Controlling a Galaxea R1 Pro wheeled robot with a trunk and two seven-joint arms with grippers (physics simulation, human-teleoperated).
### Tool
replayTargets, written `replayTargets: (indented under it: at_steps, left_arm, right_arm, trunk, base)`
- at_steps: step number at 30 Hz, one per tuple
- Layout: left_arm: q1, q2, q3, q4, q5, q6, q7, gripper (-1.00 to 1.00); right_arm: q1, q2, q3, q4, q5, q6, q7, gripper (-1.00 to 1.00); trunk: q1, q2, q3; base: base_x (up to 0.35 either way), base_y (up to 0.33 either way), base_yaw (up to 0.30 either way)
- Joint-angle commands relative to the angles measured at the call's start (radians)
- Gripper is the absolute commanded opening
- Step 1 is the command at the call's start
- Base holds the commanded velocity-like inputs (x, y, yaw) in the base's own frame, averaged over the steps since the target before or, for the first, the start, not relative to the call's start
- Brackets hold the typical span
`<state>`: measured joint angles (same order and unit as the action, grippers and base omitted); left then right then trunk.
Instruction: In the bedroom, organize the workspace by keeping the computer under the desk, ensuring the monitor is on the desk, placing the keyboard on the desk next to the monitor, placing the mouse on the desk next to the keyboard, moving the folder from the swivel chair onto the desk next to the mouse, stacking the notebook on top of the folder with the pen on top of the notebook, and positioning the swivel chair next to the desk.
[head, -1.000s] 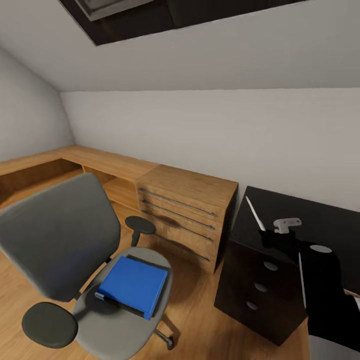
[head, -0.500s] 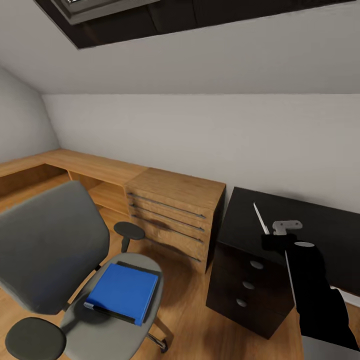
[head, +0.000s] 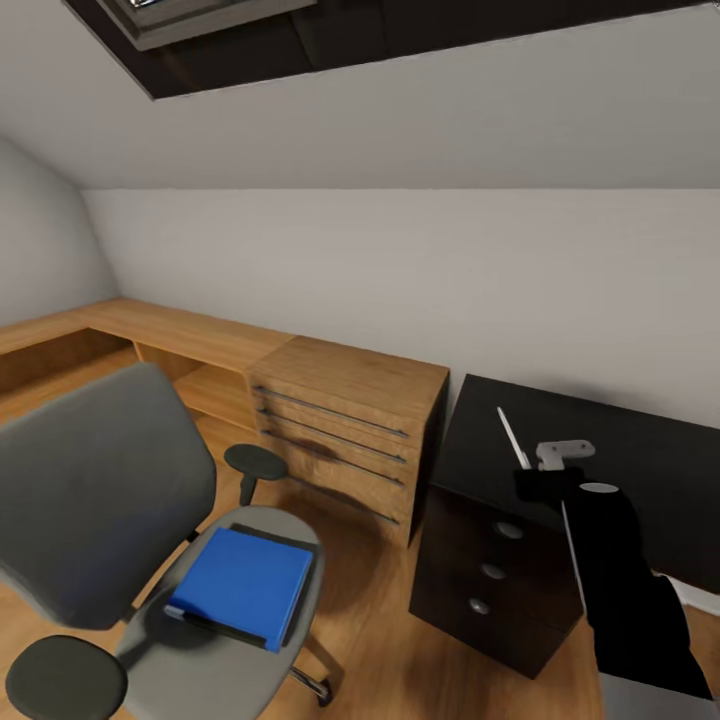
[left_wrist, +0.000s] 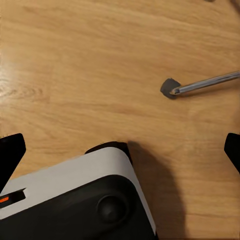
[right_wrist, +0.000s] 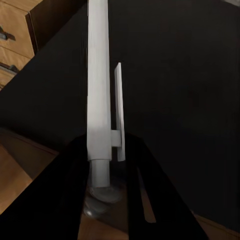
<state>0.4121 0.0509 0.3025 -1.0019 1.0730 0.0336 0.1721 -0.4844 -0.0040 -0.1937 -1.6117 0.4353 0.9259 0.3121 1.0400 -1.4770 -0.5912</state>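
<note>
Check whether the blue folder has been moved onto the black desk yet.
No, the folder lies on the seat of the chair, apart from the desk.

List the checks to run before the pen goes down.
1. Pen clamped in the right gripper: ok.
2. Pen above the black desk: ok.
3. Folder on the desk: not ok, it lies on the swivel chair seat.
4. Left gripper free, jaws open: ok.
5. Notebook in place to take the pen: cannot tell.
</note>
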Motion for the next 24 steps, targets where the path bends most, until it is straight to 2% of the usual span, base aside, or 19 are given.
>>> replayTargets:
  at_steps: [1,11,17,18,24]
  left_arm:
    - [0.001,0.0,0.0,-0.003,0.007,0.003,0.005,1.0]
    - [0.001,0.0,0.0,0.001,0.005,0.003,0.006,1.0]
    - [-0.001,0.002,0.0,0.012,0.005,0.007,0.004,1.0]
    - [-0.003,0.003,0.0,0.018,0.005,0.01,0.003,1.0]
    - [-0.004,0.003,0.0,0.021,0.006,0.009,0.004,1.0]
  right_arm:
    - [-0.001,0.0,0.001,-0.001,0.009,0.004,0.01,-1.0]
    - [-0.001,-0.002,0.012,0.007,0.016,0.019,0.013,-1.0]
    - [-0.004,-0.01,0.059,0.015,0.019,0.121,0.013,-1.0]
    - [-0.009,-0.012,0.076,0.038,0.021,0.121,0.012,-1.0]
    - [-0.015,-0.013,0.084,0.092,0.022,0.121,0.013,-1.0]
  trunk:
    - [0.0,-0.001,-0.001]
    - [0.0,-0.001,-0.001]
    - [0.0,-0.001,-0.001]
    - [0.0,-0.001,-0.001]
    - [0.0,-0.001,-0.001]
  base:
    - [0.0,-0.217,0.0]
    - [0.062,-0.264,0.0]
    - [0.037,-0.054,0.0]
    - [0.006,-0.008,0.0]
    - [0.002,-0.003,0.0]
